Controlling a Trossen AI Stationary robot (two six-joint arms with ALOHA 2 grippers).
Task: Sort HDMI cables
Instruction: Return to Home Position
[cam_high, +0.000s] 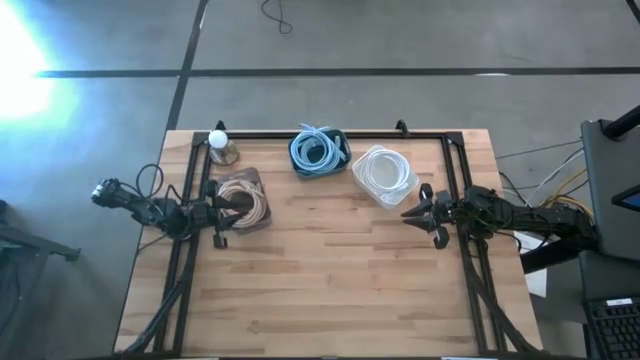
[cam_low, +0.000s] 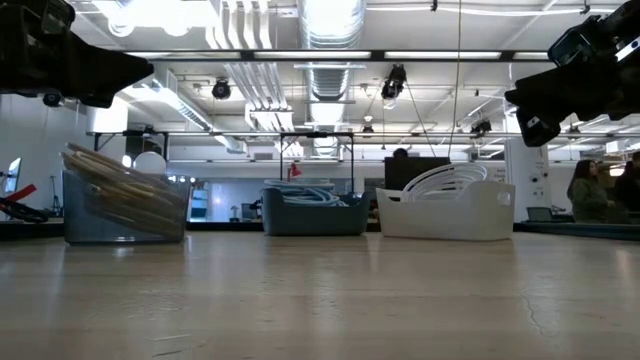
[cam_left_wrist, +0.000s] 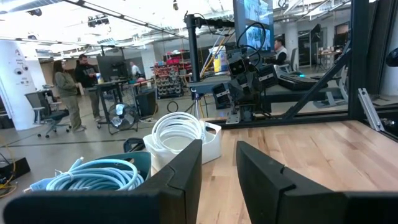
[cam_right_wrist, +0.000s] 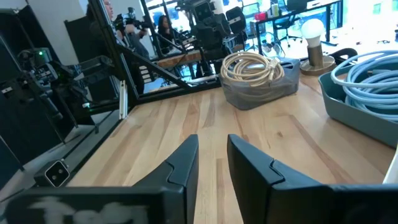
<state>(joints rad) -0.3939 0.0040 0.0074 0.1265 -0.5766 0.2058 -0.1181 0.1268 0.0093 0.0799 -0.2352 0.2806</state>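
Observation:
Three bins stand near the table's far edge, each holding coiled HDMI cables. The beige-tan coils (cam_high: 243, 200) (cam_right_wrist: 252, 68) lie in a clear grey bin on the left. The light blue coils (cam_high: 318, 152) (cam_left_wrist: 93, 174) are in a blue bin in the middle. The white coils (cam_high: 383, 172) (cam_left_wrist: 179, 134) are in a white bin on the right. My left gripper (cam_high: 222, 212) (cam_left_wrist: 219, 155) hovers open at the beige bin's left side. My right gripper (cam_high: 415, 214) (cam_right_wrist: 213, 146) hovers open just near of the white bin. Both are raised off the table and empty.
A small lamp with a white bulb (cam_high: 218, 145) (cam_right_wrist: 313, 40) stands at the far left, behind the beige bin. A black frame rail (cam_high: 460, 200) runs along the table's sides and far edge. The wooden top (cam_high: 330, 280) spreads bare toward the near edge. People stand in the room beyond.

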